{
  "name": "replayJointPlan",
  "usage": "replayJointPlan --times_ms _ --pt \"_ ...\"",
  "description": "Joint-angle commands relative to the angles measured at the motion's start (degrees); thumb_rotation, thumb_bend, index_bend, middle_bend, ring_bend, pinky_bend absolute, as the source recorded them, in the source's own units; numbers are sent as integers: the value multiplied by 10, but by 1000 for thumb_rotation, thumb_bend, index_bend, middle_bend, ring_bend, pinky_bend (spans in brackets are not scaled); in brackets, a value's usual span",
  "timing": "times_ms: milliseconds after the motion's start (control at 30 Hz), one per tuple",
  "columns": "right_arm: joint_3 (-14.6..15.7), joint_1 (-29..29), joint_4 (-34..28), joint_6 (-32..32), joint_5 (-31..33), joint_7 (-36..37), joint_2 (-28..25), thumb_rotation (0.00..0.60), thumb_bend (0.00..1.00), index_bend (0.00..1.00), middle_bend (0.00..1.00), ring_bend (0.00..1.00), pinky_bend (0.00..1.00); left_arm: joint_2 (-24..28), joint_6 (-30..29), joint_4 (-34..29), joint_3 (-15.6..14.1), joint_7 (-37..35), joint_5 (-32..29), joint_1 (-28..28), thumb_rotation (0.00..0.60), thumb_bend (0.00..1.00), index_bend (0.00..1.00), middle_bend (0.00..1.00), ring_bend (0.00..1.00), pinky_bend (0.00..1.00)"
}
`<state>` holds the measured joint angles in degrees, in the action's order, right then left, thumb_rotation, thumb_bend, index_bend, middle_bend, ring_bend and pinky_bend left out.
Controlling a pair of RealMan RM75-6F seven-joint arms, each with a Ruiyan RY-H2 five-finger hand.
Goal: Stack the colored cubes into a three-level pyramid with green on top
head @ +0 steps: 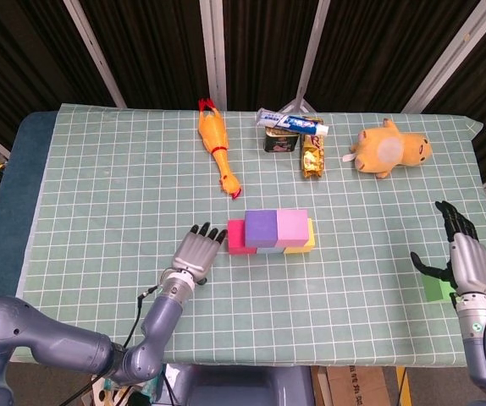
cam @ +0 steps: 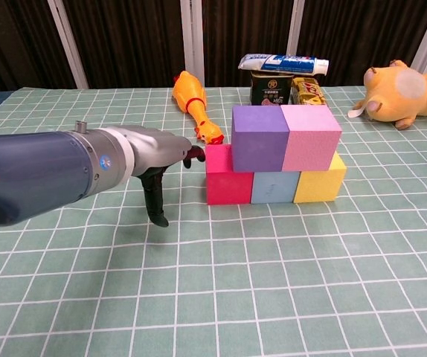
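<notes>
Green cube [head: 436, 289]: we saw it at the surface's [head: 99, 194] right edge, well apart from the stack, partly hidden behind our right hand [head: 463, 258].
Nearer hand: the right one, just beside the green cube; the left was far across the stack from it.
Right hand pose: fingers spread and pointing away from us, thumb reaching over the cube; we could not tell whether it touched. The chest view did not show it.
Left hand [head: 197, 253]: flat, fingers extended, empty, its fingertips [cam: 196, 155] at the red cube [cam: 228, 177].
Stack: red, pale blue cube [cam: 274, 186], yellow cube [cam: 322, 179] below; purple cube [cam: 257, 137] and pink cube [cam: 311, 137] above.
Judgement: we reckoned the top level alone remained.
</notes>
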<state>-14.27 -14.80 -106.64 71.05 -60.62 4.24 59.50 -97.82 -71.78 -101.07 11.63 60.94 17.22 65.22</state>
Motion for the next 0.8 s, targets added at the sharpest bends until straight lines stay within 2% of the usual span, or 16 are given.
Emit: replayJointPlan --times_ms 33,367,667,800 --pt "0 0 0 0 0 0 0 600 318 0 0 0 0 -1 0 2 1 0 -1 1 600 222 0 103 49 139" --pt "4 0 4 -5 -2 -2 0 600 318 0 0 0 0 24 -10 -24 -2 -7 8 -9 600 223 0 109 49 139" --pt "6 0 7 -4 2 -16 -5 600 318 0 0 0 0 132 -53 -133 -5 -80 91 -67 600 219 0 104 49 139" --pt "12 -2 0 -10 8 -38 -16 600 317 0 0 0 0 191 -76 -183 -7 -127 148 -103 600 155 0 85 48 138"
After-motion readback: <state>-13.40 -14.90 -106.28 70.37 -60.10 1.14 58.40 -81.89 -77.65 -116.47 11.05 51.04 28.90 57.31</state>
